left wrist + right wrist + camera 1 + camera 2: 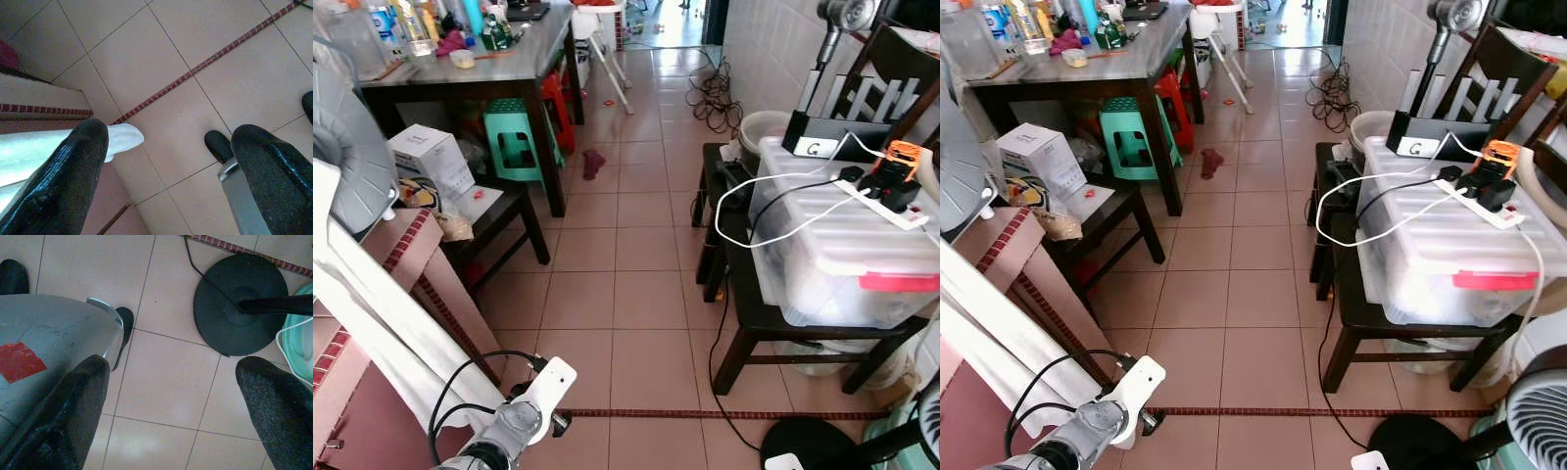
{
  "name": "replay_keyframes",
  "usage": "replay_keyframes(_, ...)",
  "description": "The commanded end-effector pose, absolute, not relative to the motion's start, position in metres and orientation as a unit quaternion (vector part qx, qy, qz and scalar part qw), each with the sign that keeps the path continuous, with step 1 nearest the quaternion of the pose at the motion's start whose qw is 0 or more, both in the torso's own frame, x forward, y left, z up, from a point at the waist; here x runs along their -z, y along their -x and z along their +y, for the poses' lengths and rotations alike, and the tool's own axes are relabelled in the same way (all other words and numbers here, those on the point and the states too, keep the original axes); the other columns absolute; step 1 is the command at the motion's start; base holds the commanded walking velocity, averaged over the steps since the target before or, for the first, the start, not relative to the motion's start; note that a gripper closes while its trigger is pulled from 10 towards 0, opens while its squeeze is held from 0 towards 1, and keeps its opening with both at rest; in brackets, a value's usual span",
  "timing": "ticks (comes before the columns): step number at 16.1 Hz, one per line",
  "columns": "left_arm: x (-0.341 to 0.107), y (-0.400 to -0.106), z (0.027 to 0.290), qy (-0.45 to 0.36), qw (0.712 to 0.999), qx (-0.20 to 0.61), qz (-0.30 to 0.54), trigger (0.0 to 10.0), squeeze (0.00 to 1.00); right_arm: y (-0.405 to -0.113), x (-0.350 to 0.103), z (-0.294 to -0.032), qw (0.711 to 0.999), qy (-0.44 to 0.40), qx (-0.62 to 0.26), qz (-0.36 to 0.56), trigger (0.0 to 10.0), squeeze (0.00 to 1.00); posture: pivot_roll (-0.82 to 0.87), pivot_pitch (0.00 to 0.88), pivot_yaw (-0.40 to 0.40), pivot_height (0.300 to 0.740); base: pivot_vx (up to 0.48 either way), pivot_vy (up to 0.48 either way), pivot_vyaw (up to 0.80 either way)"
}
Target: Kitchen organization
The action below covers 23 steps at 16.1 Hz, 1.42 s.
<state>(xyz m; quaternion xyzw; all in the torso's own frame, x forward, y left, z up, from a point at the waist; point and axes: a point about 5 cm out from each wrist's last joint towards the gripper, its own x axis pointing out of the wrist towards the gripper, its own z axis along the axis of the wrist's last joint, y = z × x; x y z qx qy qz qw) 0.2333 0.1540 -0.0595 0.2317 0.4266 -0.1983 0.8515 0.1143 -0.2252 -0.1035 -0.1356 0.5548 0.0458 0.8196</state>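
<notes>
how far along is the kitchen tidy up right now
Nothing shows as sorted: the table at the far left carries a crowd of bottles. In hand: nothing; the left gripper and right gripper hang open over floor tiles. Whether anything has been put away cannot be told from here.

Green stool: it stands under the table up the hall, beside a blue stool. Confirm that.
Not quite: the stool beside the green stool under the table is red, not blue. The left eye view shows it.
</notes>
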Motion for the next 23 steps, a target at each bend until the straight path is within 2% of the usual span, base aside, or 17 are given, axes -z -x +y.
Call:
replay_keyframes(1,0.0581,-0.2352,0.1565,-0.241,0.85,0.2,0.423,10.0,0.0,-0.1142,0.1064,-0.2099,0.821,0.121,-0.067,0.554,10.0,0.0,0.0,0.009,0.083,0.74,0.0,0.0,0.0)
replay_keyframes(19,0.0583,-0.2347,0.157,-0.252,0.847,0.206,0.42,10.0,0.0,-0.1109,0.1077,-0.2085,0.818,0.119,-0.066,0.558,10.0,0.0,0.0,0.017,0.088,0.74,0.0,0.0,0.0)
replay_keyframes(23,0.0588,-0.2342,0.16,-0.228,0.855,0.182,0.429,10.0,0.0,-0.1156,0.1058,-0.2118,0.828,0.096,-0.038,0.552,10.0,0.0,0.0,0.015,0.083,0.74,0.0,0.0,0.0)
